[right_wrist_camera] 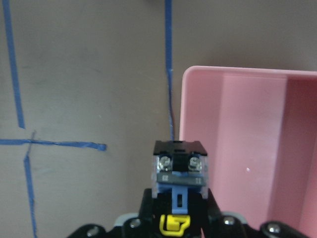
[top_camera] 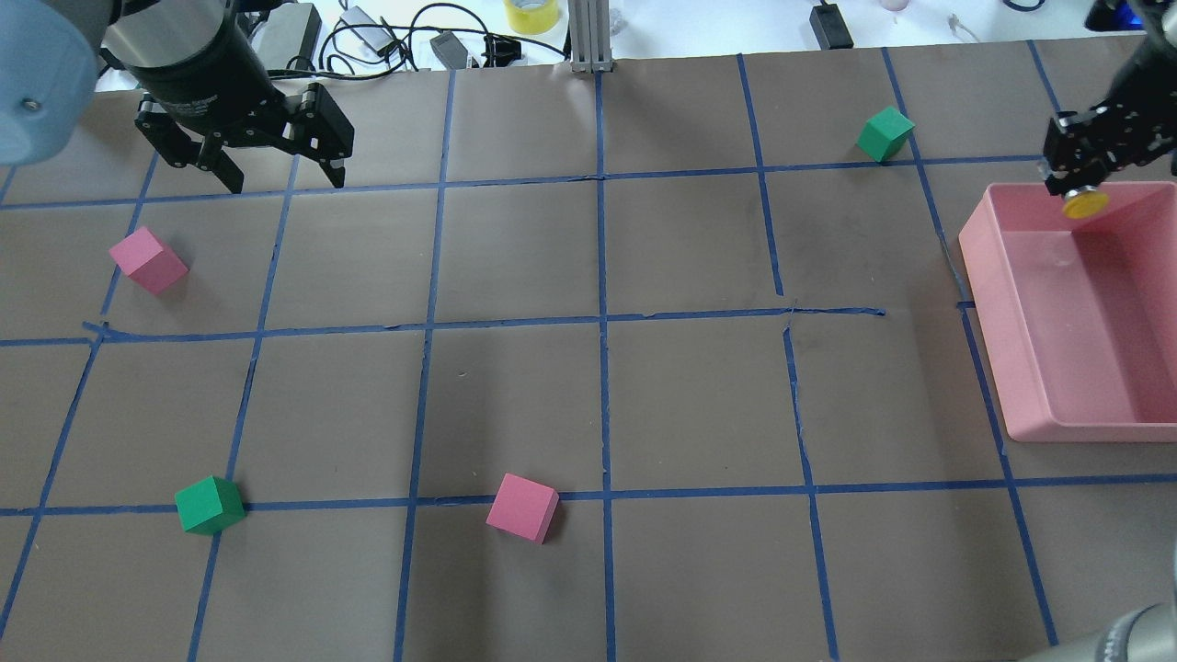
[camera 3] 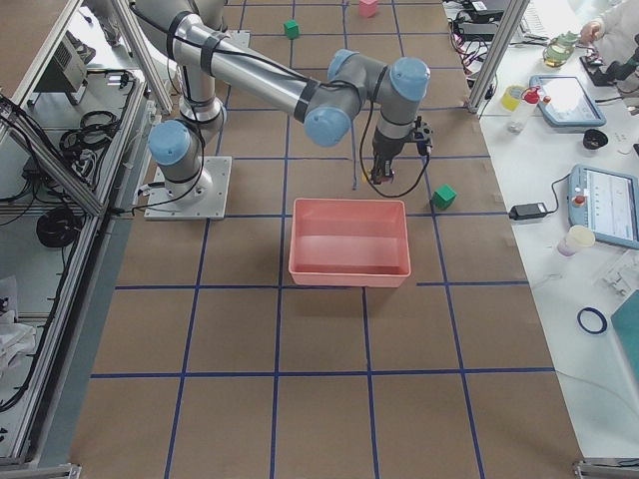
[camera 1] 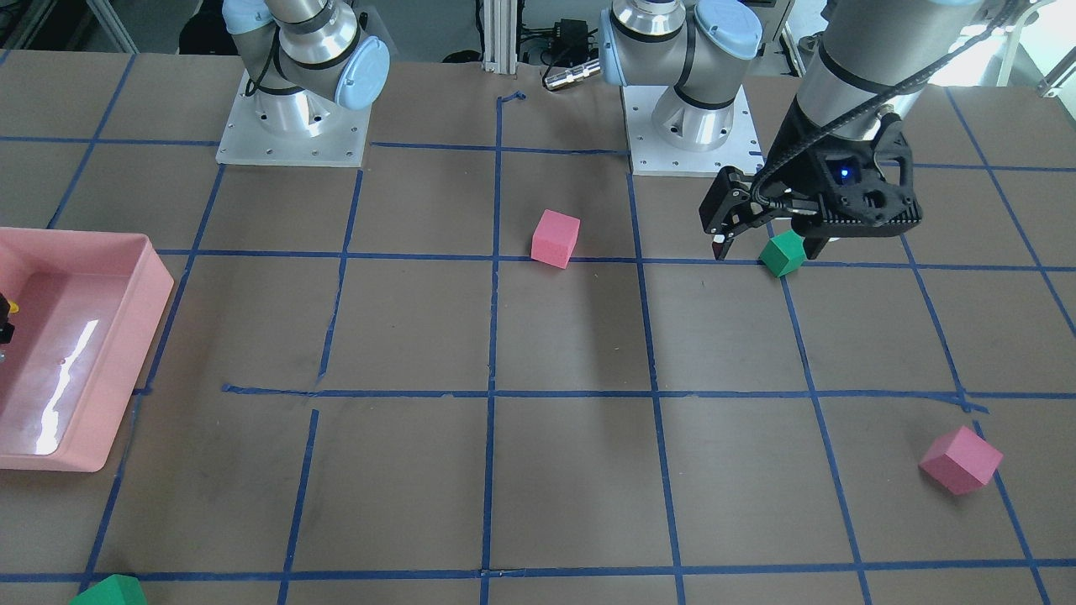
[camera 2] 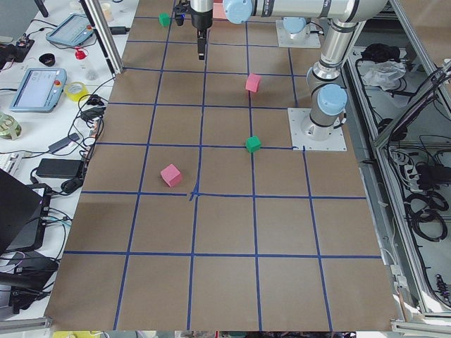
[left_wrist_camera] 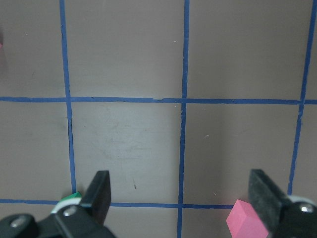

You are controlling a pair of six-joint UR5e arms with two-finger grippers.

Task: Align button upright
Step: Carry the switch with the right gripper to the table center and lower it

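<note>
The button (top_camera: 1085, 204) shows its yellow cap just below my right gripper (top_camera: 1071, 179), which is shut on it above the far corner of the pink tray (top_camera: 988, 276). In the right wrist view the button's black and grey body (right_wrist_camera: 179, 166) sits between the fingers with its screw end towards the camera, beside the tray rim (right_wrist_camera: 184, 99). At the left edge of the front view a bit of black and yellow (camera 1: 5, 315) shows over the tray (camera 1: 126, 336). My left gripper (top_camera: 280, 170) is open and empty, far from the button, and also shows in the left wrist view (left_wrist_camera: 182, 198).
Foam cubes lie on the taped brown table: pink (top_camera: 147, 260) and green (top_camera: 210, 505) on the left, pink (top_camera: 522, 507) near the middle front, green (top_camera: 885, 133) at the far right. The left gripper (camera 1: 769, 244) hovers by a green cube (camera 1: 782, 254).
</note>
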